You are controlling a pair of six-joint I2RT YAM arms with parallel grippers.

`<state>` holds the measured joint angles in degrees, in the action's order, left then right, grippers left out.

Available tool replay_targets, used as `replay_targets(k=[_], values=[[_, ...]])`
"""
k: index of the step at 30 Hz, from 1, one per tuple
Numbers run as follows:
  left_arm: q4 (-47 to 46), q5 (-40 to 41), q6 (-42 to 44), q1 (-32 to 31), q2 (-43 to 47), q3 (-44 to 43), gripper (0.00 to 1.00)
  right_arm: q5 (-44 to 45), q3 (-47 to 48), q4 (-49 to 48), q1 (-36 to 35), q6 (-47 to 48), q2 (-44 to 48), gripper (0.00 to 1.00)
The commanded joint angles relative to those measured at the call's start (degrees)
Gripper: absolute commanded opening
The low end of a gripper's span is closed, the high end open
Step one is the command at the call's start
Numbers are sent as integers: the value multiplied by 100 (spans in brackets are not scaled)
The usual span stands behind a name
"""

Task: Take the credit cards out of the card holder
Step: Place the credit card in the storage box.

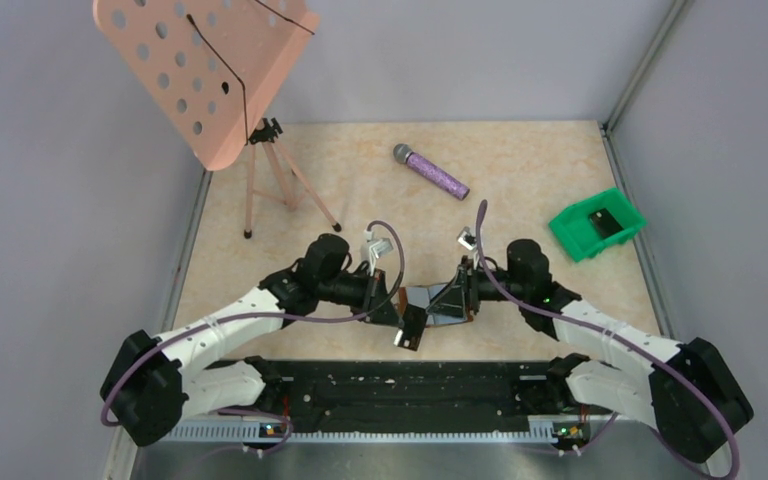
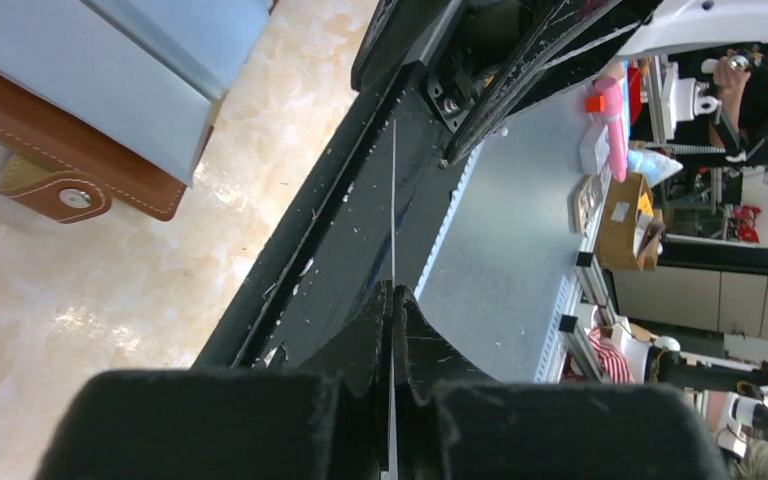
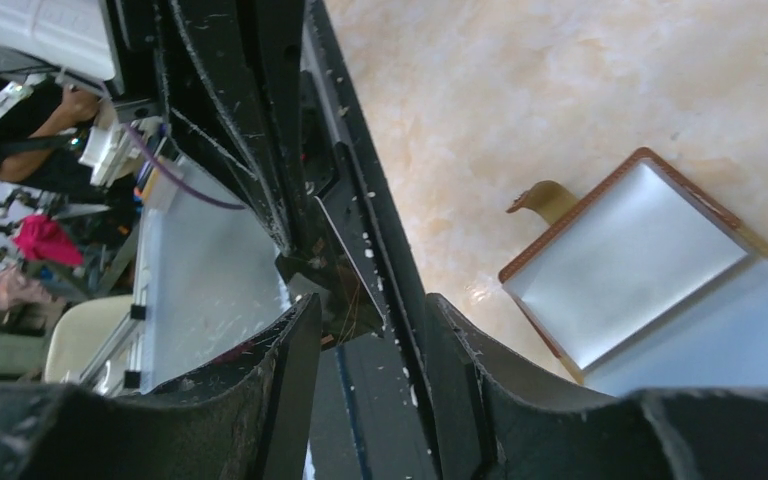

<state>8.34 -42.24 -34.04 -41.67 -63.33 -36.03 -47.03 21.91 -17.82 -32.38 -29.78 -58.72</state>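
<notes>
Left gripper clamps a credit card edge-on (clear of the card holder); right gripper hangs parted, empty. Extraction step, apparently; next, pass the credit card to the right gripper.

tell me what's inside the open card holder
The card holder lies open, showing two grey-blue panels with no card on them. Anything tucked beneath the panels is hidden. The left gripper pinches one card outside it.

Plain grey walls enclose beige marbled tabletop; cluttered workshop beyond near edge, cardboard box there.
</notes>
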Motion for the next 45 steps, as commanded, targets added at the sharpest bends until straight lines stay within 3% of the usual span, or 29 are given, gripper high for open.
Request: replay_targets(k=[1,8,15,24,35,37,39,41,43,45], values=[[-26,-462,223,1,-115,-259,0,-741,352,-608,58,-8,-210,43],[-123,-453,214,1,-88,-259,0,-935,403,-457,56,175,-518,43],[-210,-650,231,1,-261,-295,0,-1323,416,-1123,25,-137,-1018,40],[-120,-703,288,1,-313,-354,0,-1632,462,-1719,-31,-417,-1248,24],[-167,-759,258,1,-325,-335,0,-1703,416,-1847,-187,-499,-1494,26],[-176,-767,258,1,-316,-334,0,-1687,426,-1843,-201,-497,-1496,18],[-154,-749,266,4,-327,-343,0,-1641,420,-1813,-201,-475,-1457,4],[-60,-607,299,6,-339,-391,0,-1553,429,-1800,-198,-472,-1430,0],[120,-278,315,14,-309,-421,7,-1417,424,-1712,-191,-450,-1392,0],[197,-84,279,46,-258,-435,28,-1251,444,-1582,-175,-448,-1367,0]])
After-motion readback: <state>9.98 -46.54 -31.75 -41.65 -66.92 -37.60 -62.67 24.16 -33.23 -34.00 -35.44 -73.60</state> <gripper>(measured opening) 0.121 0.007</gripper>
